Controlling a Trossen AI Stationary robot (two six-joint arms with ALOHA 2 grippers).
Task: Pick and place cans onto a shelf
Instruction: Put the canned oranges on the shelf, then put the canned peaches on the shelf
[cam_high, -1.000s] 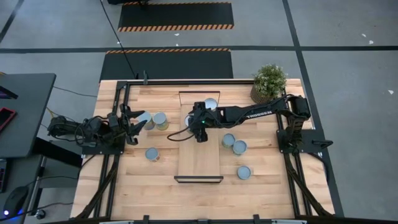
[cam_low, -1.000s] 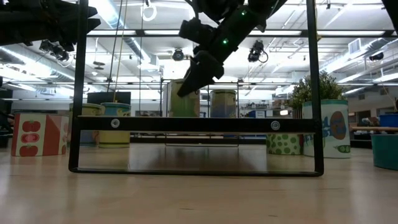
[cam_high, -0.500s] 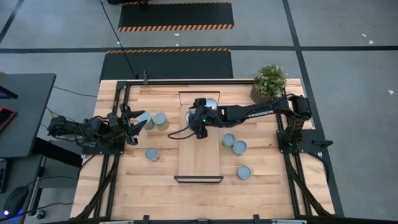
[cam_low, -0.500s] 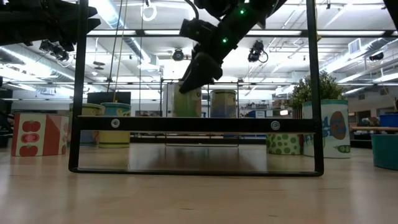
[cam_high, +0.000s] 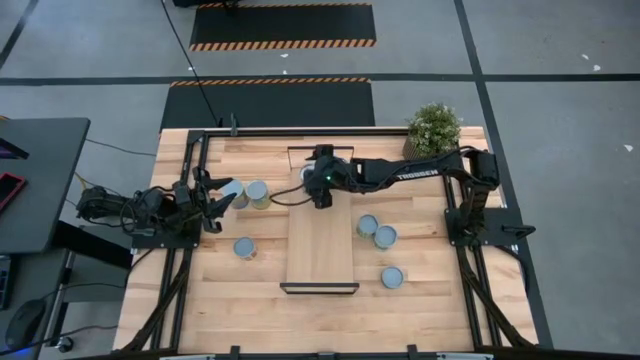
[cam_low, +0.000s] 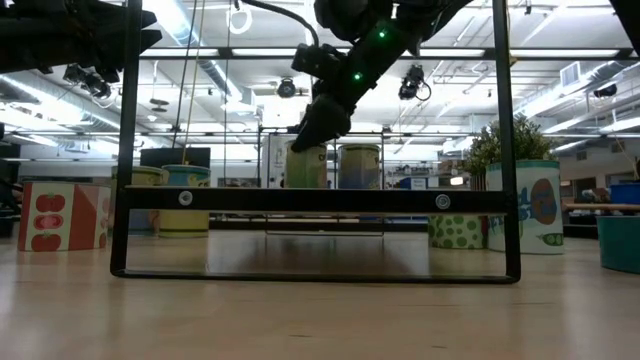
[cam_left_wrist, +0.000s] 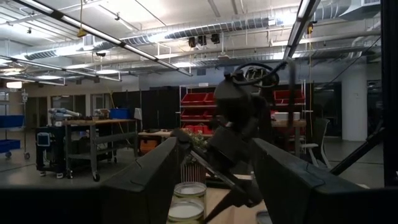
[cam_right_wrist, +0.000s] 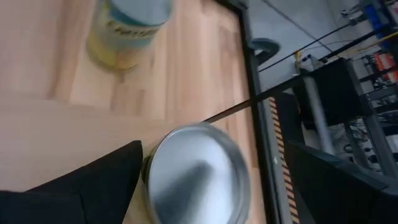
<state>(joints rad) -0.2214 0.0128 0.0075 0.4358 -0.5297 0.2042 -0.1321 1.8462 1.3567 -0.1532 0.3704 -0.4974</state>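
Room: a grey workshop floor with hazard-striped mats around a light wooden table (cam_high: 200, 300); a potted plant (cam_high: 433, 130) stands at its far right corner.

High view: the shelf (cam_high: 320, 240) lies with its long axis running from the far edge toward the near edge. The right gripper (cam_high: 320, 188) reaches across to the shelf's far end, above the cans standing there, which its arm mostly hides. Three loose cans (cam_high: 377, 235) stand on the table just right of the shelf, one can (cam_high: 243, 248) to its left, two more cans (cam_high: 248, 193) near the left gripper (cam_high: 215, 200), which waits at the left edge.

Low view: the right gripper (cam_low: 312, 128) hangs just above the left one of two shelf cans (cam_low: 306, 165); the can lies straight below the fingertips.

Left wrist view: the left gripper's fingers (cam_left_wrist: 149, 180) stand apart, holding nothing; two cans (cam_left_wrist: 186, 202) show beyond them.

Right wrist view: the right gripper's fingers (cam_right_wrist: 93, 180) are spread wide with a can's silvery top (cam_right_wrist: 196, 177) between them, not clamped.

Judgement: the right arm is the nearer; either way its next move is along the vertical over this can.
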